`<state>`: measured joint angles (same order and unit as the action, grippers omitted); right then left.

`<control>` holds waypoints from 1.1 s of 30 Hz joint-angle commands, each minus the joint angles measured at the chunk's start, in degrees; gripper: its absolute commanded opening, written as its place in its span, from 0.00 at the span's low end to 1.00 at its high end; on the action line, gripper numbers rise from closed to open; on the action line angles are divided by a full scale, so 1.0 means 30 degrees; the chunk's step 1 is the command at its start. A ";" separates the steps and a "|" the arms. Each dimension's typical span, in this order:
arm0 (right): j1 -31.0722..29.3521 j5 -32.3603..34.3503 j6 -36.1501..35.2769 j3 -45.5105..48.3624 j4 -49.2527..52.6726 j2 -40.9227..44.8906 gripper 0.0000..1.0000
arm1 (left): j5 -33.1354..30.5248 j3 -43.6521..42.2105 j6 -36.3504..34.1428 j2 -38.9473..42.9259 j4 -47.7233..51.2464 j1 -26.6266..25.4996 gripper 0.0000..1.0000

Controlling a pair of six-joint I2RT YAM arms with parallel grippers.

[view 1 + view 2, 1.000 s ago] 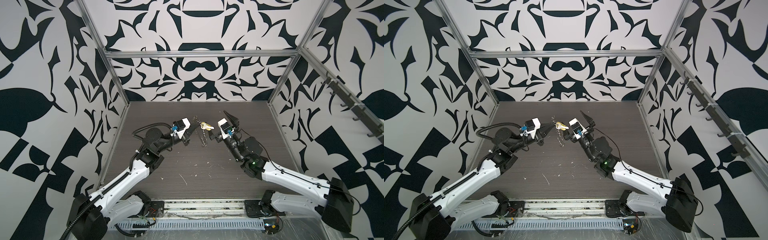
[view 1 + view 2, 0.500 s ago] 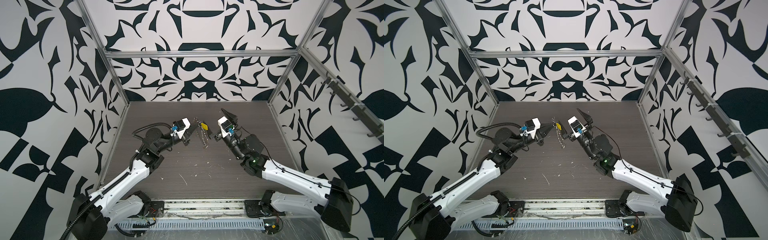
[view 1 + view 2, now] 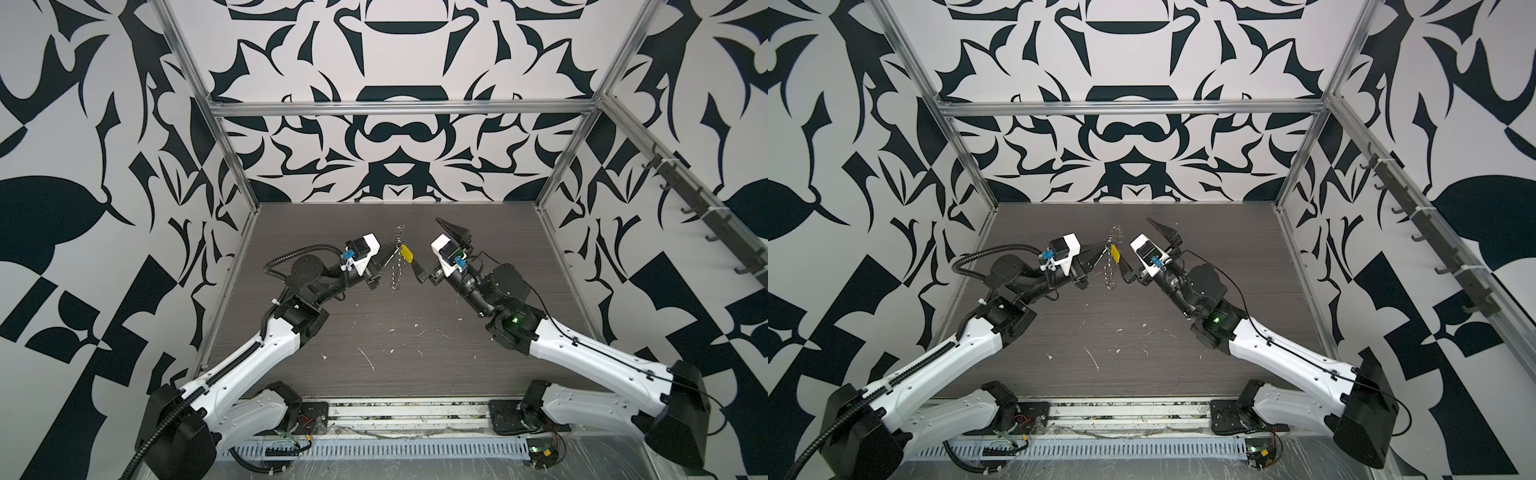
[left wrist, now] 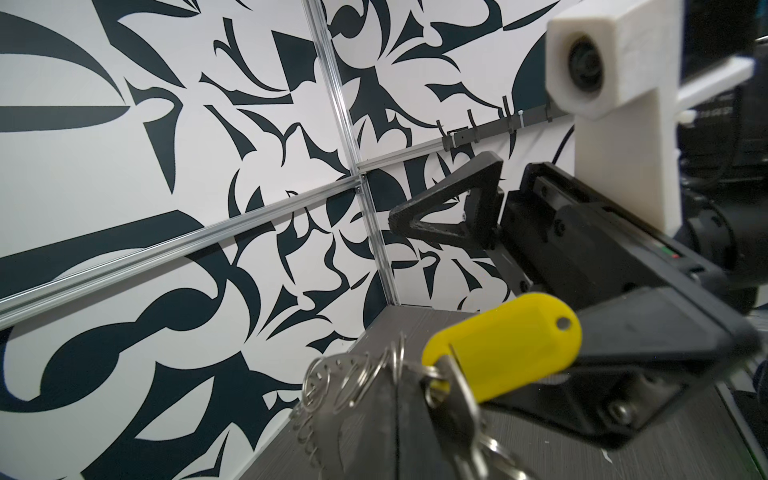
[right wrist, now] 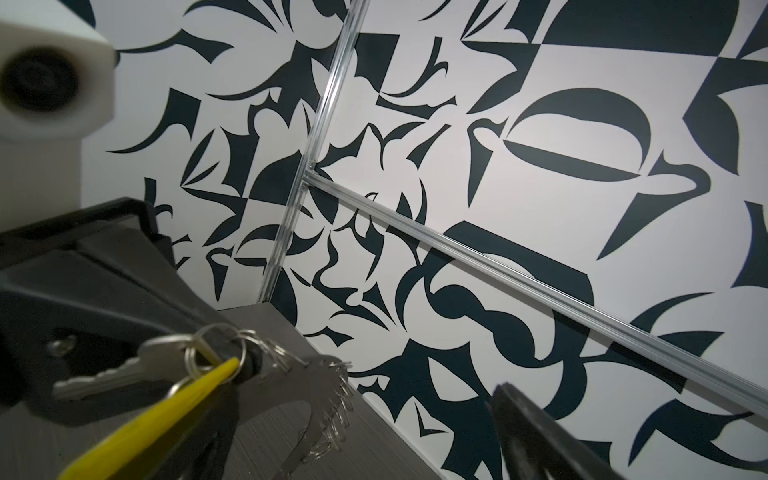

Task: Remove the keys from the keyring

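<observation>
Left claw (image 3: 392,249) stays clamped on the keyring (image 3: 396,272) at frame centre; the wide-open right claw (image 3: 427,249) has edged leftward, closer to the yellow-tagged key (image 3: 406,254).

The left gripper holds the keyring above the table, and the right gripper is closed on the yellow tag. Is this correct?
The right gripper is open, its jaws wide apart beside the yellow tag, as both top views show. The left gripper does hold the keyring above the table.

Bright even light, faint shadows, bowed edges (both top views), wrist-view foregrounds blurred
</observation>
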<state>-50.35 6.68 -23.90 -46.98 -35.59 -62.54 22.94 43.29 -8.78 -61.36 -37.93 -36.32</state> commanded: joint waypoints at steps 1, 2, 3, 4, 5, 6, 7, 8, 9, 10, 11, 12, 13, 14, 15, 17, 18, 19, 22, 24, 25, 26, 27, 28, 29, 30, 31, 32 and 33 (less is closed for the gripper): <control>-0.0446 -0.0853 -0.0047 -0.0935 -0.0125 0.0354 0.99 | 0.0139 0.0688 0.0230 -0.0141 -0.0936 -0.0112 0.00; -0.0451 -0.0665 -0.0087 -0.0923 -0.0143 0.0369 0.99 | 0.0118 0.0660 0.0229 -0.0139 -0.0935 -0.0112 0.00; -0.0449 -0.0575 -0.0193 -0.0956 -0.0089 0.0398 0.99 | 0.0132 0.0659 0.0215 -0.0141 -0.0909 -0.0112 0.00; -0.0453 -0.0558 -0.0207 -0.0990 -0.0074 0.0399 0.99 | 0.0099 0.0659 0.0230 -0.0110 -0.0875 -0.0112 0.00; -0.0444 -0.0596 -0.0233 -0.1031 -0.0061 0.0450 0.99 | 0.0089 0.0660 0.0203 -0.0108 -0.0833 -0.0112 0.00; -0.0452 -0.0748 -0.0177 -0.1022 -0.0030 0.0483 0.99 | 0.0070 0.0659 0.0172 -0.0112 -0.0840 -0.0112 0.00; -0.0444 -0.0943 -0.0104 -0.1060 0.0053 0.0494 0.99 | 0.0052 0.0659 0.0165 -0.0111 -0.0837 -0.0112 0.00; -0.0458 -0.1134 -0.0029 -0.1131 0.0230 0.0489 0.99 | 0.0059 0.0659 0.0171 -0.0105 -0.0832 -0.0112 0.00; -0.0470 -0.1197 0.0026 -0.1147 0.0339 0.0487 0.99 | 0.0074 0.0659 0.0168 -0.0140 -0.0861 -0.0112 0.00; -0.0474 -0.1391 0.0046 -0.1156 0.0434 0.0487 0.99 | 0.0078 0.0659 0.0181 -0.0166 -0.0939 -0.0112 0.00; -0.0481 -0.1570 0.0028 -0.1232 0.0588 0.0487 0.99 | 0.0114 0.0655 0.0199 -0.0177 -0.0949 -0.0112 0.00; -0.0473 -0.1624 0.0082 -0.1306 0.0717 0.0509 0.99 | 0.0114 0.0659 0.0199 -0.0199 -0.0954 -0.0111 0.00; -0.0477 -0.1713 0.0082 -0.1332 0.0777 0.0538 0.99 | 0.0117 0.0642 0.0186 -0.0198 -0.0951 -0.0112 0.00; -0.0488 -0.1982 0.0068 -0.1390 0.0907 0.0602 0.99 | 0.0072 0.0629 0.0213 -0.0171 -0.0964 -0.0112 0.00; -0.0491 -0.2122 0.0124 -0.1418 0.0973 0.0676 0.99 | 0.0061 0.0626 0.0227 -0.0170 -0.0957 -0.0112 0.00; -0.0474 -0.2297 0.0152 -0.1556 0.1306 0.0772 0.99 | 0.0081 0.0584 0.0214 -0.0170 -0.1008 -0.0112 0.00; -0.0482 -0.2284 0.0165 -0.1661 0.1553 0.0780 0.99 | 0.0095 0.0600 0.0258 -0.0142 -0.1044 -0.0112 0.00; -0.0473 -0.2389 0.0145 -0.1680 0.1766 0.0808 0.99 | 0.0136 0.0601 0.0255 -0.0140 -0.1066 -0.0111 0.00; -0.0474 -0.2600 0.0144 -0.1656 0.2007 0.0909 0.99 | 0.0313 0.0571 0.0258 -0.0024 -0.1082 -0.0112 0.00; -0.0488 -0.2985 0.0285 -0.1712 0.2270 0.1175 0.99 | 0.0424 0.0523 0.0234 0.0056 -0.1063 -0.0112 0.00; -0.0474 -0.3410 0.0304 -0.1733 0.2484 0.1351 0.99 | 0.0529 0.0512 0.0169 0.0071 -0.1032 -0.0112 0.00; -0.0489 -0.3954 0.0303 -0.1820 0.2850 0.1567 0.99 | 0.0633 0.0512 0.0149 0.0100 -0.0985 -0.0112 0.00; -0.0477 -0.4430 0.0355 -0.2055 0.3492 0.1747 0.99 | 0.0741 0.0539 0.0109 0.0107 -0.0895 -0.0097 0.00; -0.0446 -0.5001 0.0350 -0.2436 0.4461 0.1918 0.99 | 0.0890 0.0541 0.0072 0.0134 -0.0848 -0.0111 0.00; -0.0444 -0.5592 0.0281 -0.2787 0.5479 0.2087 0.99 | 0.1005 0.0513 -0.0055 0.0169 -0.0818 -0.0108 0.00; -0.0360 -0.6055 0.0174 -0.3286 0.6595 0.2214 0.99 | 0.1078 0.0541 -0.0096 0.0174 -0.0734 -0.0083 0.00; -0.0301 -0.6585 0.0119 -0.3745 0.7601 0.2363 0.99 | 0.1230 0.0577 -0.0223 0.0176 -0.0640 -0.0082 0.00; -0.0200 -0.6949 0.0104 -0.4158 0.8513 0.2468 0.99 | 0.1411 0.0571 -0.0327 0.0179 -0.0556 -0.0082 0.00; -0.0092 -0.7273 -0.0002 -0.4703 0.9615 0.2558 0.98 | 0.1514 0.0606 -0.0374 0.0125 -0.0499 -0.0082 0.00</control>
<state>-51.16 -9.47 -24.01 -55.70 -14.57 -57.12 25.50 43.29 -9.23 -62.08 -37.80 -36.40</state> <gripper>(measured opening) 0.985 0.047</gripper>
